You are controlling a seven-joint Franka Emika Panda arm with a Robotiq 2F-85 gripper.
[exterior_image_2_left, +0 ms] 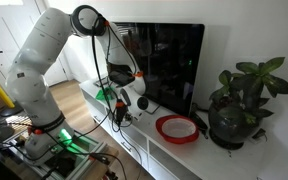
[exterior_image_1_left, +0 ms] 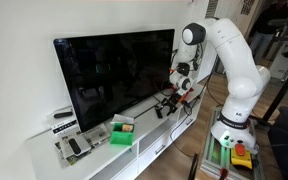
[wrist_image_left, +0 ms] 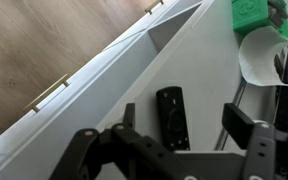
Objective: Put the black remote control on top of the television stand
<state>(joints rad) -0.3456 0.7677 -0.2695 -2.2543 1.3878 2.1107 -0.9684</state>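
Note:
The black remote control (wrist_image_left: 172,118) lies flat on the glossy white top of the television stand (wrist_image_left: 199,60), seen in the wrist view. My gripper (wrist_image_left: 184,116) is open, with one finger on each side of the remote, not closed on it. In both exterior views the gripper (exterior_image_1_left: 174,100) (exterior_image_2_left: 124,108) hangs low over the stand (exterior_image_1_left: 169,135) (exterior_image_2_left: 184,155), in front of the big black TV (exterior_image_1_left: 114,72) (exterior_image_2_left: 164,60). The remote is just visible below the gripper in the first of them.
A green box (exterior_image_1_left: 122,133) (wrist_image_left: 252,15) and a packaged remote with pale buttons (exterior_image_1_left: 72,147) sit near one end of the stand. A red bowl (exterior_image_2_left: 177,128) and a potted plant (exterior_image_2_left: 242,100) stand at the other end. The stand's front edge drops to wooden floor (wrist_image_left: 44,50).

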